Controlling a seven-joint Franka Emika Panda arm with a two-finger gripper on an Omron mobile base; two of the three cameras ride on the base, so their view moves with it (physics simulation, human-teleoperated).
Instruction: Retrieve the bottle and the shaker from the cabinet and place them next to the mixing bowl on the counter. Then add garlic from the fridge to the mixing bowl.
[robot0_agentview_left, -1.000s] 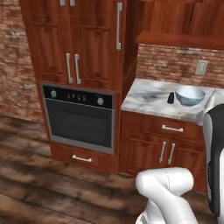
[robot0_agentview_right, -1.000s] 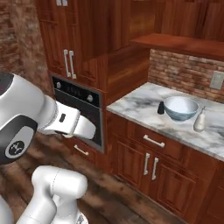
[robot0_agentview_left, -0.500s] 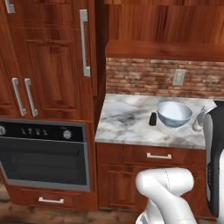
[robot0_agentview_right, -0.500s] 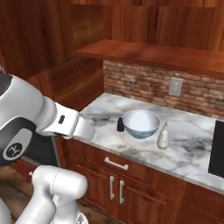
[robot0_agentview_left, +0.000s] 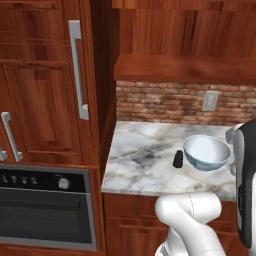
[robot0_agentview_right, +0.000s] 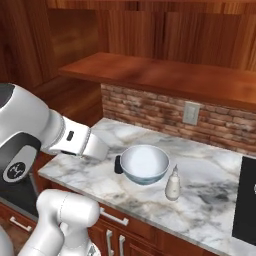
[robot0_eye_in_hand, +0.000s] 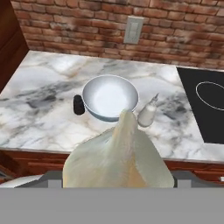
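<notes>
I am gripping the garlic (robot0_eye_in_hand: 120, 162) in my gripper (robot0_eye_in_hand: 119, 186), looking down at the bowl (robot0_eye_in_hand: 110, 97) between shaker (robot0_eye_in_hand: 78, 104) and bottle (robot0_eye_in_hand: 148, 113).

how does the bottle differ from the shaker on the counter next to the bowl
The bottle is cream-white with a thin tapering neck; the shaker is black, stubby and round-topped. The bottle is taller than the shaker. They flank the mixing bowl on opposite sides. Both stand upright on the counter, close to the bowl.

1. The arm (robot0_agentview_right: 35, 135) was glossy white, built of rounded, bulbous segments.
2. Dark grey bands marked its joints.
3. One link bore a small round white emblem on dark casing.
</notes>
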